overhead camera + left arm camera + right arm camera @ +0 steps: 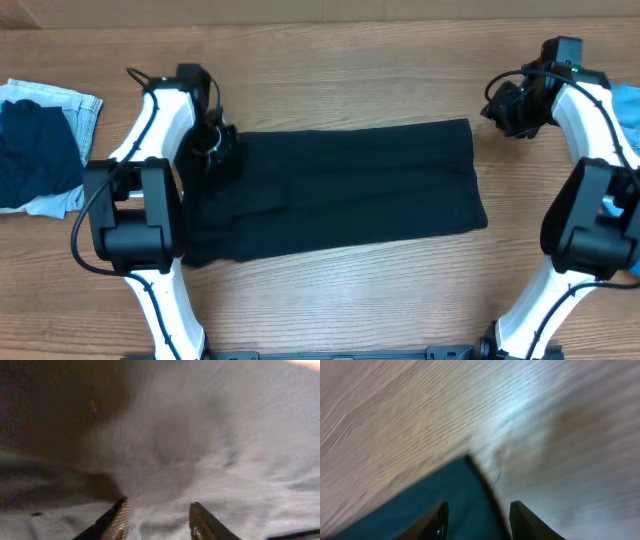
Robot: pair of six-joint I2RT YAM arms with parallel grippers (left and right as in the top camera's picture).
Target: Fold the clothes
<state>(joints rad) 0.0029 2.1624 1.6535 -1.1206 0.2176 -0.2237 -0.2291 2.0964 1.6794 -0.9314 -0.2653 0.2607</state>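
Observation:
A black garment (340, 190) lies spread flat across the middle of the wooden table. My left gripper (212, 150) is low over its far left corner. In the left wrist view the fingers (157, 520) are apart, with blurred cloth (165, 450) beneath and between them. My right gripper (512, 108) is over bare wood just right of the garment's far right corner. In the right wrist view the fingers (477, 520) are open and the dark corner of the garment (445, 495) lies under them, not gripped.
A pile of clothes (40, 150), light blue denim with a navy piece on top, lies at the far left edge. A blue cloth (628, 110) shows at the right edge behind the right arm. Both arm bases stand at the front.

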